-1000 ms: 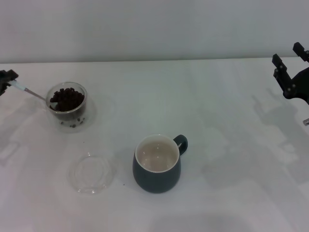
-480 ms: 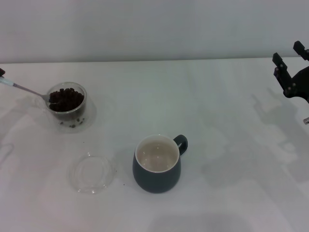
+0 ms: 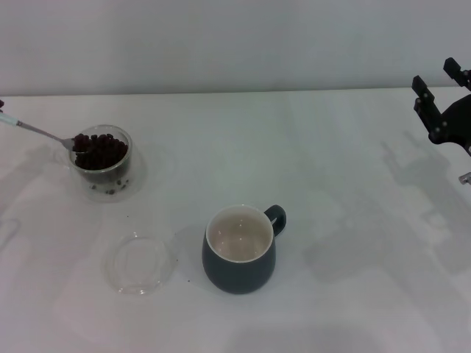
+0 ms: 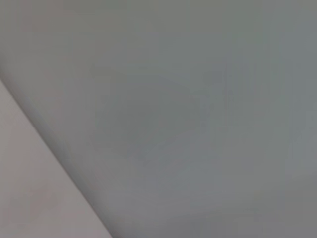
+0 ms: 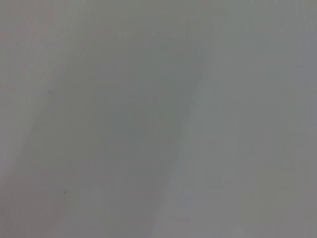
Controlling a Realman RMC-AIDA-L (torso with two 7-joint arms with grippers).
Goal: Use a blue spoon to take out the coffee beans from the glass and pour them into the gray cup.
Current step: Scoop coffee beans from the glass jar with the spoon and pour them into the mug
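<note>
The blue spoon (image 3: 33, 130) hangs tilted at the far left of the head view. Its pale handle runs off the left edge and its silver bowl sits at the left rim of the glass (image 3: 102, 173), touching the top of the coffee beans (image 3: 101, 152). Of my left gripper (image 3: 1, 104), only a dark sliver shows at that edge, and it holds the handle. The gray cup (image 3: 239, 268) stands at centre front with a bare cream inside and its handle to the back right. My right gripper (image 3: 436, 79) hovers open at the far right. Both wrist views show only blank surface.
A flat clear glass dish (image 3: 140, 262) lies on the white table (image 3: 331, 184), left of the cup and in front of the glass. A few stray beans lie inside the glass's double wall near its base.
The left gripper has drawn back past the left edge, and the spoon's bowl has risen from among the beans to the glass's left rim. The right gripper has shifted slightly.
</note>
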